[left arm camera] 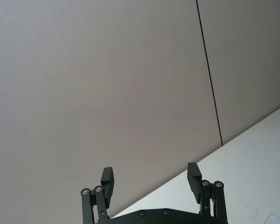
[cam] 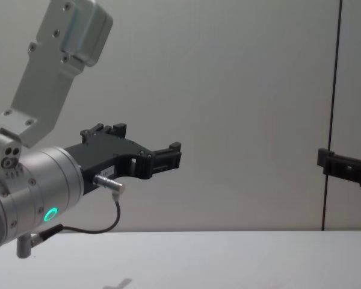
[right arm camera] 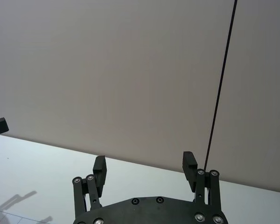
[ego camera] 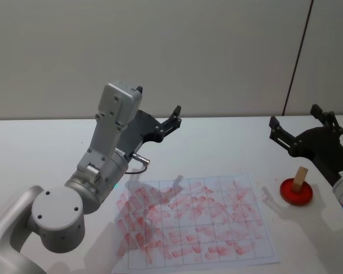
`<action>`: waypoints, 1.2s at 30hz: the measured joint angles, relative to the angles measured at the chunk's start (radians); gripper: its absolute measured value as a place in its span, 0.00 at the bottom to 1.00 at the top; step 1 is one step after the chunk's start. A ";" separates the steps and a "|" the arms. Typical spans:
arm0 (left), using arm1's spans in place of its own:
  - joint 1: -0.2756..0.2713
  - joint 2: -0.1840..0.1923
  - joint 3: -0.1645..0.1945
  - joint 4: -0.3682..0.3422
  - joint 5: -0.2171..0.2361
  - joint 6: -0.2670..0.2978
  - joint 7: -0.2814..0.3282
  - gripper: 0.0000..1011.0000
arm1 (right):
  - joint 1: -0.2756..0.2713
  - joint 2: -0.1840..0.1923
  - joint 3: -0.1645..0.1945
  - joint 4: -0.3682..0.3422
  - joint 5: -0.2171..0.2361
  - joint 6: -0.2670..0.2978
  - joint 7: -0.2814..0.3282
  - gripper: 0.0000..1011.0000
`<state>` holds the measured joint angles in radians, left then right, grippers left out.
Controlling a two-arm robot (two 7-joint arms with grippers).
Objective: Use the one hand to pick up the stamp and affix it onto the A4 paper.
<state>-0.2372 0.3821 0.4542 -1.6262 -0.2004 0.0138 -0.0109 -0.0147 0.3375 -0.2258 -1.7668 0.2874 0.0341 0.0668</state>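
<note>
On the white tabletop point(ego camera: 217, 142) lies the A4 paper point(ego camera: 194, 222), its grid covered in red marks, the left end effector point(ego camera: 172, 120) and right end effector point(ego camera: 294, 117) hang raised, both spread open and empty, and the stamp point(ego camera: 299, 178) stands upright on a red ink pad point(ego camera: 288, 194) just right of the paper.
</note>
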 joint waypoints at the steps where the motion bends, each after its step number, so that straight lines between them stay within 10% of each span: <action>1: 0.000 0.000 0.000 0.000 0.000 0.000 0.000 0.99 | 0.000 0.000 0.000 0.000 0.000 0.000 0.000 0.99; 36: 0.000 0.000 0.000 0.000 0.000 0.000 0.000 0.99 | 0.000 0.000 0.000 0.000 0.000 0.000 0.000 0.99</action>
<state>-0.2372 0.3821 0.4542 -1.6262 -0.2004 0.0138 -0.0109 -0.0147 0.3375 -0.2258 -1.7668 0.2874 0.0341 0.0667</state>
